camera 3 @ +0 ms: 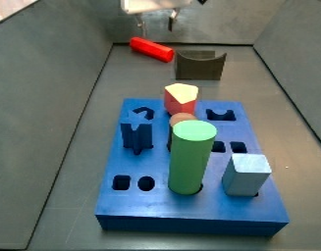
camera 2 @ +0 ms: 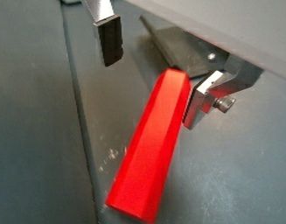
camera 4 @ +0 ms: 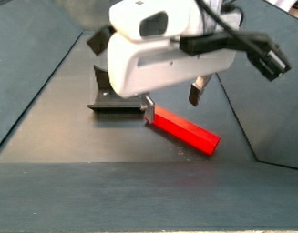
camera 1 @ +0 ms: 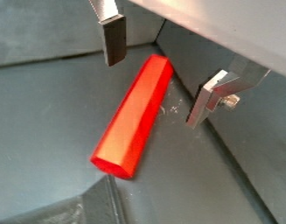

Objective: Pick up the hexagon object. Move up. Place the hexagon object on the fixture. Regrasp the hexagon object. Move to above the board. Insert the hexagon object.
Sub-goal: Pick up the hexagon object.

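Dark grey floor, clean. Gripper (camera 1: 160, 77) stands spread wide and empty above the hexagon object (camera 1: 135, 117), which lies flat between the fingers (camera 1: 114, 42) — untouched. Bar judged rigid, light, smooth-faced and possibly slippery; best taken near mid-length across opposite flats. Fixture (camera 3: 199, 64) sits nearby.

Claw (camera 1: 163, 74) well above floor, jaws spread wide.

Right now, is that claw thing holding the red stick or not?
Gripper: open, holding nothing. Its fingers stand on either side of the hexagon object, which lies on the floor, not clamped.
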